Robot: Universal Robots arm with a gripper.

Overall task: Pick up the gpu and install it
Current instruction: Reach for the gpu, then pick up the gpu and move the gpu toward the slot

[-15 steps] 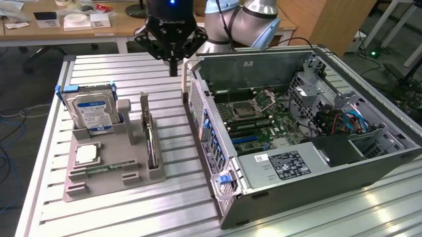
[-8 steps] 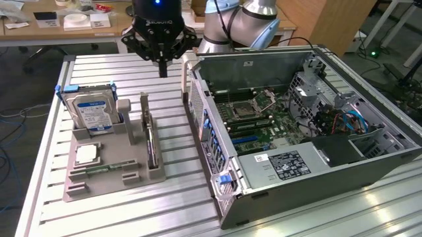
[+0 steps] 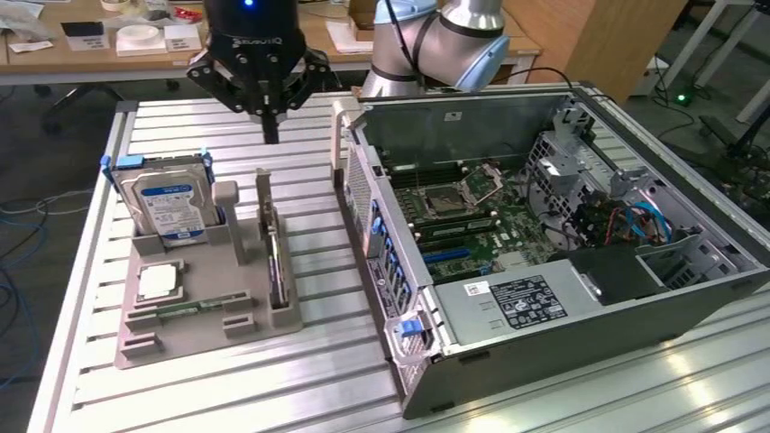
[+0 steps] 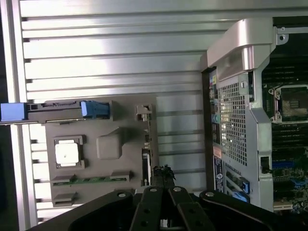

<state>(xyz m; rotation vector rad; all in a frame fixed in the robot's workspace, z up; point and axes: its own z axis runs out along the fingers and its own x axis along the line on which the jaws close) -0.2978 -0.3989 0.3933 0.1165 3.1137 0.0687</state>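
Exterior view: the gripper (image 3: 270, 133) hangs over the worktop (image 3: 169, 126), jaws together and empty. The gpu (image 3: 277, 262) stands on edge in the grey holder (image 3: 205, 280), nearer the camera and lower (long axis pointing back toward the jaws).
Wrist view: the gpu (image 4: 146, 168) shows edge-on just beside the gripper (image 4: 163, 173).

I see my gripper (image 3: 270, 133) in matte black, with white lettering across its body and a small blue light above it. Round pins dot its black linkages. The arm (image 3: 439, 41) is silver with pale blue-grey joint covers.
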